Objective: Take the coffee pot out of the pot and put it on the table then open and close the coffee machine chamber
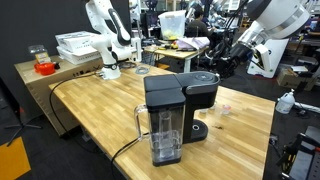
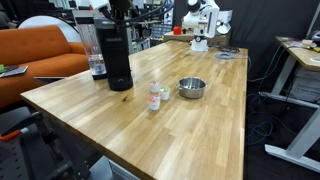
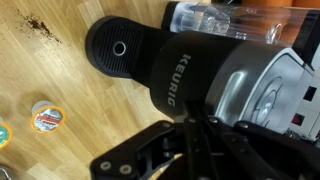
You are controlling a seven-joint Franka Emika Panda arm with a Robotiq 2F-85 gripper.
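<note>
In the wrist view the gripper (image 3: 190, 150) comes in from the bottom edge of the frame, its black fingers (image 3: 186, 135) drawn narrow with no gap between them and nothing held. It hangs over the coffee machine (image 3: 190, 75), a black Keurig that runs diagonally across the middle of the frame. The coffee machine chamber (image 3: 125, 52) lies shut, its rounded front pointing to the upper left. The clear water tank (image 3: 210, 15) sits at the top edge. Whether the fingertips touch the machine's top cannot be told, dark against dark. On the table (image 3: 40, 75), at the lower left, lies a coffee pod (image 3: 45, 117), with dark crumbs (image 3: 35, 25) scattered at the upper left. In an exterior view the coffee machine (image 1: 175, 110) stands at the middle of the table (image 1: 100, 115), and the white arm (image 1: 278, 20) reaches in from the upper right. In an exterior view the machine (image 2: 117, 55) stands at the upper left, with three pods (image 2: 156, 98) and a metal bowl (image 2: 192, 88) well apart from it toward the centre.
</note>
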